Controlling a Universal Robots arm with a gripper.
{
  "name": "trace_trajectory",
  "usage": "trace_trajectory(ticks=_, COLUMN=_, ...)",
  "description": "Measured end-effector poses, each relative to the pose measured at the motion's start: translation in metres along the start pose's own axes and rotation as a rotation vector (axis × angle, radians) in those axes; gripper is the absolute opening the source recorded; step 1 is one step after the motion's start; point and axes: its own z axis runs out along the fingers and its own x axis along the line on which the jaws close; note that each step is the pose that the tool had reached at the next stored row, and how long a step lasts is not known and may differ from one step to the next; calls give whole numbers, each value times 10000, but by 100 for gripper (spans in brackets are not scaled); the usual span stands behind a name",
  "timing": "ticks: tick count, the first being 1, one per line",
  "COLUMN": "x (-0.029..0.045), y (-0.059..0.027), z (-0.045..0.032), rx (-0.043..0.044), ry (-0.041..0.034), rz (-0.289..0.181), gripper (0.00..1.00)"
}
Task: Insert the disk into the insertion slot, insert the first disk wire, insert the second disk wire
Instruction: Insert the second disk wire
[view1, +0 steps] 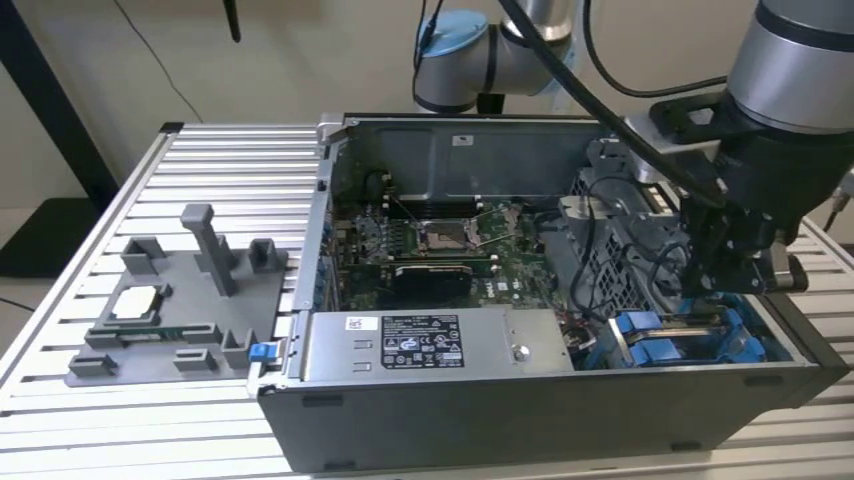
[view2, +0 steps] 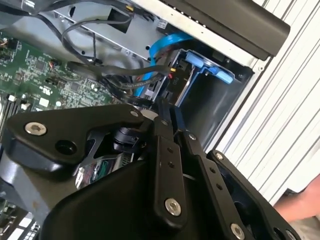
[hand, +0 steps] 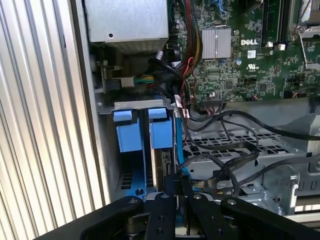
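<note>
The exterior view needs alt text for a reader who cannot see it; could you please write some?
A black robot gripper reaches down into an open grey metal computer case, just above the grey sheet-metal drive bay with bright blue plastic rails. A green motherboard lies inside; a grey plastic fixture sits on the slatted aluminium table.

One open computer case (view1: 534, 420), one motherboard (view1: 427, 250), one power-supply box (view1: 427, 345), one grey fixture (view1: 174, 300).

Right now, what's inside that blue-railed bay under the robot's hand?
The insertion slot holds blue rails and a blue cable beside the gripper; a disk stands in it too.
</note>
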Motion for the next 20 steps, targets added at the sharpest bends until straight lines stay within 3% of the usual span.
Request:
trace_trajectory(ticks=2, x=1, y=-3, z=26, rx=0, ry=41, rz=-19, gripper=0)
trace_trajectory(ticks=7, x=7, y=8, z=112, rx=-26, ry=41, rz=-31, gripper=0)
trace_trajectory(ticks=14, x=8, y=-35, z=191, rx=-214, ry=46, rz=-51, gripper=0)
trace_trajectory(ticks=20, x=7, y=-45, z=206, rx=-216, ry=42, rz=-50, gripper=0)
